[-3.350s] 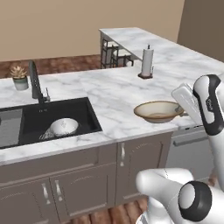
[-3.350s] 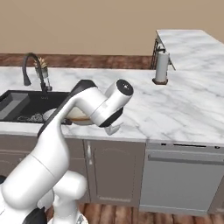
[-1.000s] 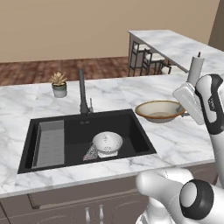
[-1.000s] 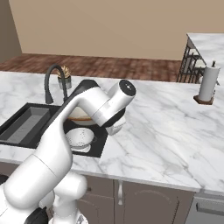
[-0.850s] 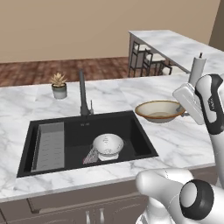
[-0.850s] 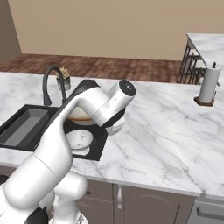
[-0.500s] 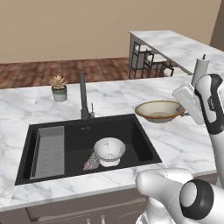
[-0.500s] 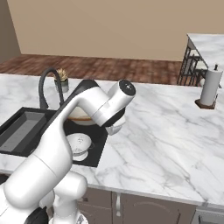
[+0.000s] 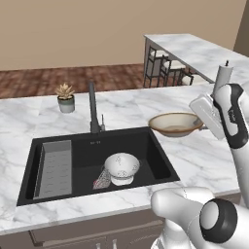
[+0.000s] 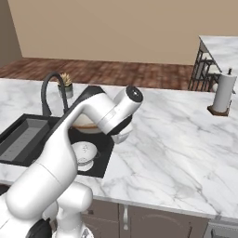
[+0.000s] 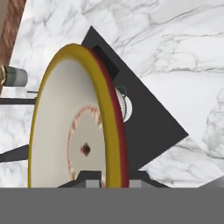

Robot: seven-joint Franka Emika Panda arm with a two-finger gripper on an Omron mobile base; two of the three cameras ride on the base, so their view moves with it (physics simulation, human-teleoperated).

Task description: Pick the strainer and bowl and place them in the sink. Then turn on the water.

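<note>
Right now the gripper (image 9: 203, 127) pinches the bowl (image 9: 175, 124) by its thin rim, a good hold, since it looks hard, smooth, slippery and breakable.

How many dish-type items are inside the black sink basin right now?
2: a white perforated colander near the middle of the black rectangular sink, and a small silver wire-mesh strainer lying against its left side. More could hide beneath the colander.
</note>
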